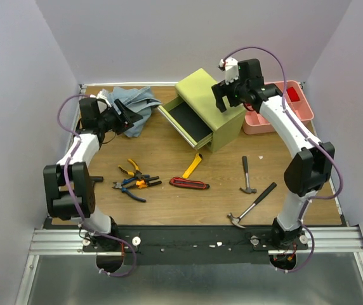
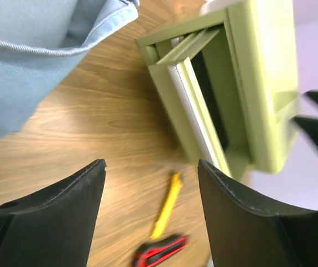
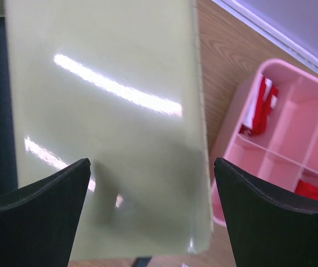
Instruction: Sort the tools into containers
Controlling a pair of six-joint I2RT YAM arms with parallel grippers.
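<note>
Chest [image 1: 200,86] drawer [image 1: 188,121] open, red pieces [image 3: 262,108] in pink tray [image 3: 287,119]

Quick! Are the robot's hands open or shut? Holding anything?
Left gripper: open, holding nothing.
Right gripper: open, holding nothing, above the green chest.

The chest [image 1: 210,105] stands at the back middle of the table [image 1: 169,149], with one drawer [image 1: 188,124] pulled out toward the front left. The tray [image 1: 308,113] lies just to its right and the cloth [image 1: 134,105] to its left. In front (the near half) lie the pliers [image 1: 134,181] at the left, the knife [image 1: 192,166] in the middle with a short tool [image 1: 189,183] before it, then a hammer [image 1: 247,176] and, nearer, a second hammer [image 1: 251,206] at the right.
</note>
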